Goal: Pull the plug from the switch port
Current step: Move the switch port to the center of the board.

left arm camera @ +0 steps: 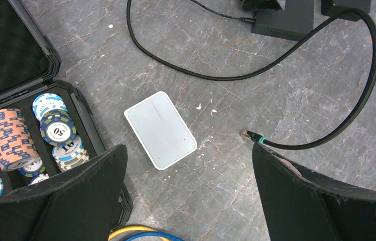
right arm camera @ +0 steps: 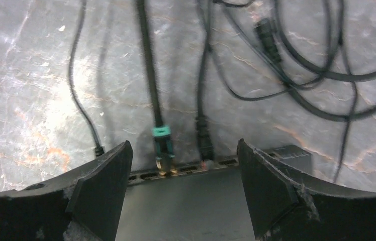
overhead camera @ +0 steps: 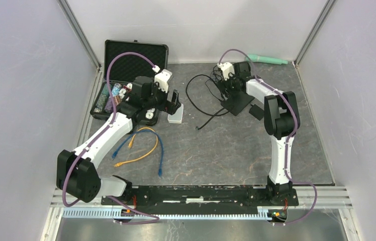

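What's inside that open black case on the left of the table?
The black case holds stacks of poker chips: orange, blue and dark, one marked 50. The left gripper covers the near part of it, so anything there is hidden.

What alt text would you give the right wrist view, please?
The right gripper, jaws open, hangs over a black switch, framing a green-booted plug and a black plug at its ports. Black cables trail across the grey table.
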`<act>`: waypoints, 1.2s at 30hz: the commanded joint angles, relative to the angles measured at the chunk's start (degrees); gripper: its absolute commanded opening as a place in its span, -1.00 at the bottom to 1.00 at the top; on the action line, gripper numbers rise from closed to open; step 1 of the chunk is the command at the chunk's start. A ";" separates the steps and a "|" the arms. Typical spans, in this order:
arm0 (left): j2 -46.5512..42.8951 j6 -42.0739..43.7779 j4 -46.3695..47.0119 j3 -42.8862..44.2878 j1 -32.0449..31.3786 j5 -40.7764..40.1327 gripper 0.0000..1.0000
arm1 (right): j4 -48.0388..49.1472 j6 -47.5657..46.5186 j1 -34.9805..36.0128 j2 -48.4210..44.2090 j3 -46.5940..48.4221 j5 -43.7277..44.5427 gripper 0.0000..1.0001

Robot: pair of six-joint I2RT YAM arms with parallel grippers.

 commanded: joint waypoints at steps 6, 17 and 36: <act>-1.46 2.03 3.06 -0.11 -0.18 1.33 0.99 | -7.44 -10.01 2.40 -2.44 -3.97 0.29 0.54; 0.01 5.33 2.41 -0.65 -0.18 0.25 0.99 | -14.53 -30.96 2.61 -15.74 -20.88 -3.90 0.46; 10.48 27.61 0.92 -0.13 -12.62 11.32 0.92 | -11.68 -31.02 -5.37 -36.91 -37.05 -22.58 0.66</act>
